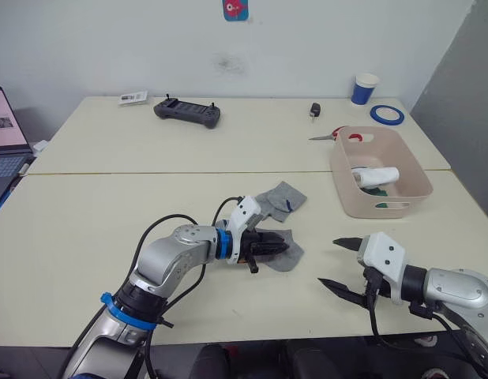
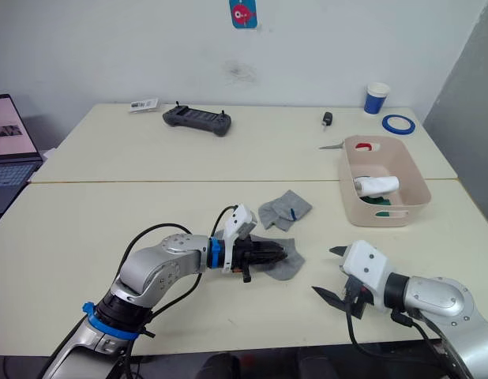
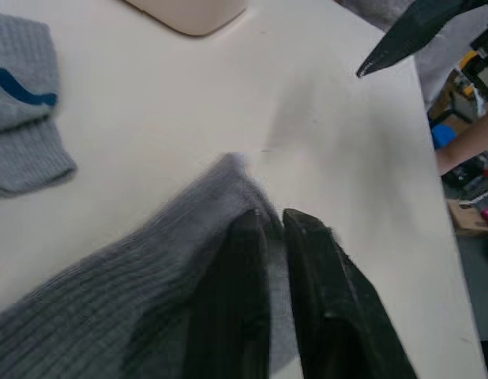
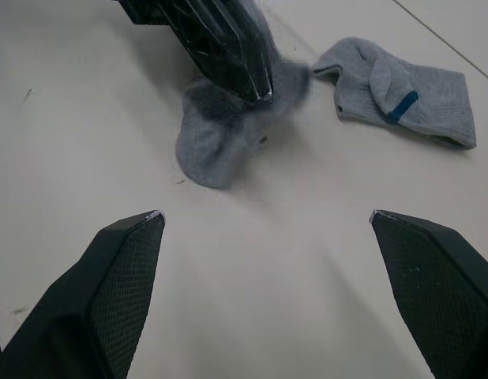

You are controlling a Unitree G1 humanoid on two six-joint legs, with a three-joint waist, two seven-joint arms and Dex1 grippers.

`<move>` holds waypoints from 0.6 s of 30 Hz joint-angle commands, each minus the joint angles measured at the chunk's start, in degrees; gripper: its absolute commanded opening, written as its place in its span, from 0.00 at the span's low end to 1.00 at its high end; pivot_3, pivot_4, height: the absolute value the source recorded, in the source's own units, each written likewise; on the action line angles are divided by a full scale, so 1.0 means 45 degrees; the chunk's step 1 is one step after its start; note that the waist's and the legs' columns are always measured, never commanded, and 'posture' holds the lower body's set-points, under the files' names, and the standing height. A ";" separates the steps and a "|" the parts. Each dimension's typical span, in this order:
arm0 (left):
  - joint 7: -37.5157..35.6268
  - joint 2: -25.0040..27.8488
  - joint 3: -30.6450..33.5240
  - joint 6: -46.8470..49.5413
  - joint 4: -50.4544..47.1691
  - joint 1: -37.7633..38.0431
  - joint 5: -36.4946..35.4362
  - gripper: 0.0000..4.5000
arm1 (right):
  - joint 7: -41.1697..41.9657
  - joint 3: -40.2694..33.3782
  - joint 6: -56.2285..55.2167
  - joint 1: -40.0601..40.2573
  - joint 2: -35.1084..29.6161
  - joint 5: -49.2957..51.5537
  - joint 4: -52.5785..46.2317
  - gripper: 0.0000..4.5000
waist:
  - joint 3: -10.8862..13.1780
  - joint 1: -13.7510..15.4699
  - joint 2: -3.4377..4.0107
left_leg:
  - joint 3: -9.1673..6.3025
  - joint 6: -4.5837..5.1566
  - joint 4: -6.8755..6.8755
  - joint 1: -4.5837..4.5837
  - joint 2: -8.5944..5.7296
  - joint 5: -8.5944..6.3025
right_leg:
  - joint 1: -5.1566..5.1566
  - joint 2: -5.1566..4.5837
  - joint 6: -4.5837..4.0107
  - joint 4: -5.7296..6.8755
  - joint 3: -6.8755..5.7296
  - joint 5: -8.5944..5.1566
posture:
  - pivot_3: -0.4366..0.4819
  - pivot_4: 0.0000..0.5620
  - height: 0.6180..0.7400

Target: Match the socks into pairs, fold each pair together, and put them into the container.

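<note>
Toward the container [image 1: 412,183], a rolled white pair lies inside over dark green fabric. Left of it, the left gripper [image 1: 280,246] pinches one grey sock [image 1: 287,257]; another grey sock [image 1: 282,198] lies just beyond. Nearer, the right gripper [image 1: 336,264] gapes wide, holding nothing.

No text, label, brand or number can be read on anything.
</note>
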 commanded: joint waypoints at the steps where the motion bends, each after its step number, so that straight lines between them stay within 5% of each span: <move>1: -0.0287 -0.0096 0.0342 -0.0396 -0.0409 -0.0068 0.0090 0.40 | -0.0119 -0.0317 -0.0183 0.0031 -0.0067 0.0041 -0.0374 1.00 | 0.0000 0.0014 0.0000 | -0.0003 0.0000 0.0000 0.0000 0.0000 0.0000 | 0.0000 0.0000 0.0000 0.0000 -0.0003 0.0000 | 0.48 0.27 1.00; 7: -0.0498 0.0436 0.1578 0.0020 -0.1788 0.0066 -0.0678 0.81 | -0.0212 -0.0325 -0.0220 -0.0146 -0.0035 0.0028 -0.0325 1.00 | 0.0000 -0.0001 0.0000 | -0.0002 0.0000 0.0002 0.0001 0.0002 0.0000 | 0.0001 0.0000 0.0001 0.0003 -0.0003 0.0001 | 0.48 0.27 1.00; 10: -0.0360 0.1145 0.3409 0.0187 -0.2174 0.0533 -0.1396 1.00 | -0.0503 -0.0370 -0.0264 -0.0272 0.0217 0.0032 -0.0312 1.00 | -0.0001 -0.0027 0.0003 | -0.0003 0.0000 -0.0001 0.0006 0.0010 0.0000 | 0.0001 0.0002 0.0001 0.0007 -0.0003 0.0000 | 0.48 0.27 1.00; 18: -0.0090 0.2958 0.4920 -0.0929 0.0654 0.1440 0.0186 1.00 | -0.1132 0.0519 -0.0380 -0.0506 0.0821 -0.0271 -0.0263 1.00 | 0.0000 0.0034 0.0002 | 0.0001 -0.0001 0.0001 0.0009 0.0006 0.0000 | 0.0001 -0.0004 -0.0001 0.0004 -0.0008 0.0000 | 0.48 0.27 1.00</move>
